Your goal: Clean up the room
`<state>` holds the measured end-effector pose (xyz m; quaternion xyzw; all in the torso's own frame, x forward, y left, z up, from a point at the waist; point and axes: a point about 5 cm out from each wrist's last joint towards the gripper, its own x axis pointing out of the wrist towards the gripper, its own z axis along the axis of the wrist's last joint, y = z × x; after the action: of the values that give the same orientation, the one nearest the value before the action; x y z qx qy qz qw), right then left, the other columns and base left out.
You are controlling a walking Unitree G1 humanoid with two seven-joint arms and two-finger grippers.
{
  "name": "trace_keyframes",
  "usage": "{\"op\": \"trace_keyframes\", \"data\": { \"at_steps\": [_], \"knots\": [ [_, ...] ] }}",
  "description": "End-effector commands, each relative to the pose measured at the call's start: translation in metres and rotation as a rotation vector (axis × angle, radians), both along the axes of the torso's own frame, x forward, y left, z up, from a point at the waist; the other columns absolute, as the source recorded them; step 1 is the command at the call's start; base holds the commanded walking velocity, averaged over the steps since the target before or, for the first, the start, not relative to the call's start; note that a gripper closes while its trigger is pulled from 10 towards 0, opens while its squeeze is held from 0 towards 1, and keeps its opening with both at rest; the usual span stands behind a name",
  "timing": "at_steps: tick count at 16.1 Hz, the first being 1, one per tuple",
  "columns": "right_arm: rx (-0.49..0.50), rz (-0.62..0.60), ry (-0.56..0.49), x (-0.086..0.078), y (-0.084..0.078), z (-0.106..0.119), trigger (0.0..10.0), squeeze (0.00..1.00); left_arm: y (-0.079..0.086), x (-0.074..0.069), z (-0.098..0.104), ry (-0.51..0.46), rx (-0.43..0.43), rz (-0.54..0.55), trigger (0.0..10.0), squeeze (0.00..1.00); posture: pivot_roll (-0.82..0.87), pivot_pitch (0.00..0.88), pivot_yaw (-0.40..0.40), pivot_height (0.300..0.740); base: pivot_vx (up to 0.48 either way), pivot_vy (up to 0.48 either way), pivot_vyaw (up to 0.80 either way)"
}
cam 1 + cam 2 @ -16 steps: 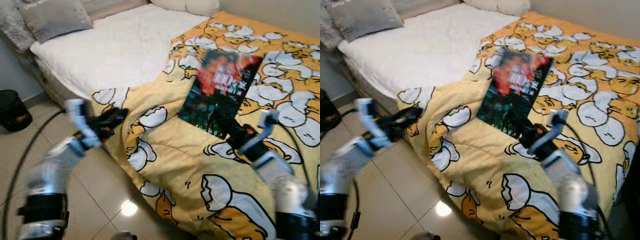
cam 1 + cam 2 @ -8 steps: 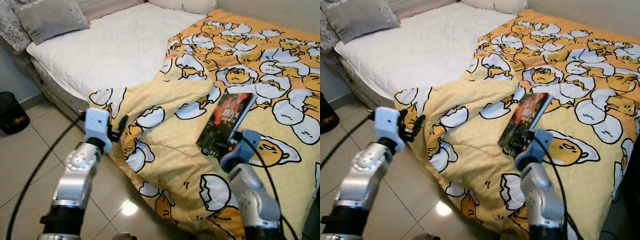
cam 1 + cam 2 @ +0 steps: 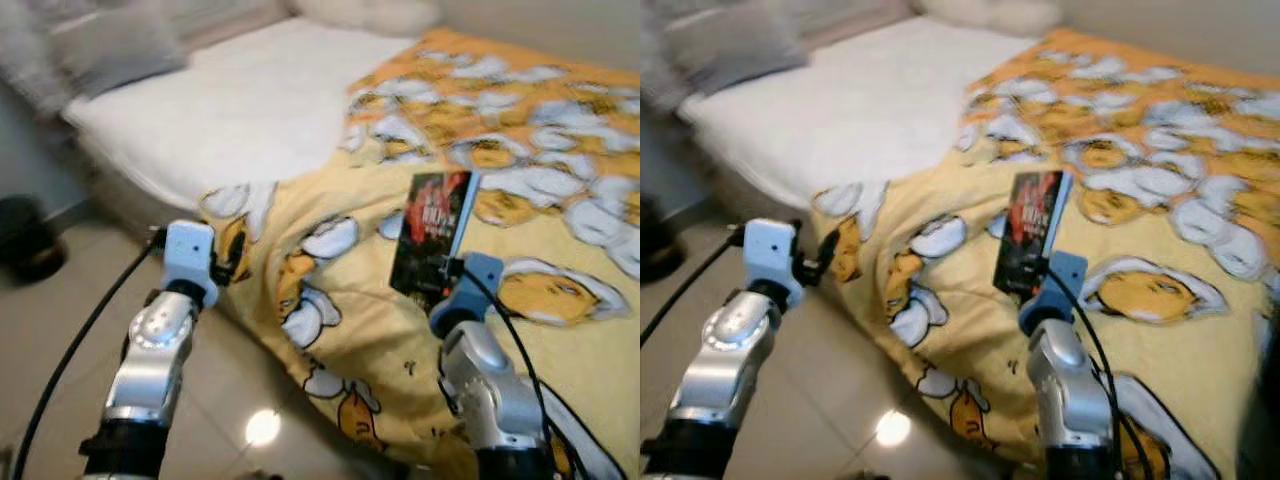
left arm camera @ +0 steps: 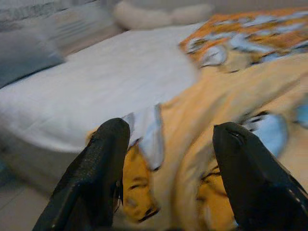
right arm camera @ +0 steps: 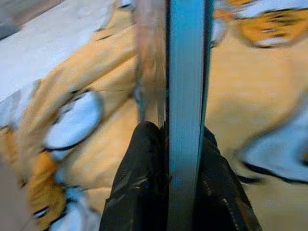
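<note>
Left gripper (image 4: 166, 159) reaches forward at 9 o'clock, fingers spread, nothing between them, near the blanket (image 3: 350, 300) edge hanging off the bed (image 3: 250, 110). A black bin (image 3: 30, 240) sits on the floor farther left. Right gripper (image 5: 168, 149), at 4 o'clock, pinches a book (image 3: 432, 245) upright above the blanket. The right wrist view gives the book's edge between the fingers; the head views give its dark cover.
</note>
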<state>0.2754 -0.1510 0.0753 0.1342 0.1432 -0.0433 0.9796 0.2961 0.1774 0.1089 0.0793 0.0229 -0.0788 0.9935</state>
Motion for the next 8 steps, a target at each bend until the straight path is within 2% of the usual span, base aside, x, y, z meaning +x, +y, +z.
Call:
{"op": "trace_keyframes", "data": {
  "at_steps": [1, 5, 8],
  "knots": [
    [-0.026, -0.041, -0.045, 0.0040, -0.0092, 0.0081, 10.0, 0.00, -0.0039, 0.0016, 0.0034, -0.018, 0.016, -0.009, 10.0, 0.00, -0.01, 0.000, 0.034, 0.740, 0.000, 0.480, -0.80],
    [-0.084, -0.040, -0.066, 0.0077, -0.0084, 0.0122, 10.0, 0.00, -0.0042, 0.0018, 0.0027, -0.021, 0.019, -0.004, 10.0, 0.00, 0.00, 0.000, 0.029, 0.740, 0.000, 0.480, -0.80],
    [-0.035, -0.081, -0.074, 0.0081, -0.0126, 0.0122, 10.0, 0.00, -0.0041, 0.0017, 0.0029, -0.025, 0.020, -0.001, 10.0, 0.00, 0.00, 0.000, 0.025, 0.740, 0.000, 0.480, -0.79]
  ]
}}
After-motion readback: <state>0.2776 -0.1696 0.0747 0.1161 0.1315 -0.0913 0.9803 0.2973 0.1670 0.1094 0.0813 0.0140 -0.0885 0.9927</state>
